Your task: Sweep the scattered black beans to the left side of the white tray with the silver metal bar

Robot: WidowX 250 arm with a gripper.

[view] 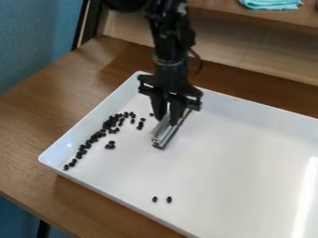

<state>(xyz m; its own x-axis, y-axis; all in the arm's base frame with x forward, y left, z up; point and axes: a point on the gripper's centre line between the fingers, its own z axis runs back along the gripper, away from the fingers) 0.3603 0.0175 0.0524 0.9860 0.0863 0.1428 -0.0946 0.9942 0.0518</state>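
The gripper (168,118) hangs down over the back left part of a white tray (248,162). Its two fingers are closed on a silver metal bar (162,135), which slants from beside the right finger down to the front left, its lower end low over or on the tray floor. Many small black beans (110,122) lie left of the bar, most of them in a curved band along the tray's left wall. A small cluster (110,145) sits apart from this band. Two single beans (169,199) lie near the front edge.
The tray's raised walls surround the beans, and the tray stands on a brown wooden table (25,135). Behind is a wooden shelf (217,11) with a turquoise cloth (271,4) on it. A dark upright post stands at the back left.
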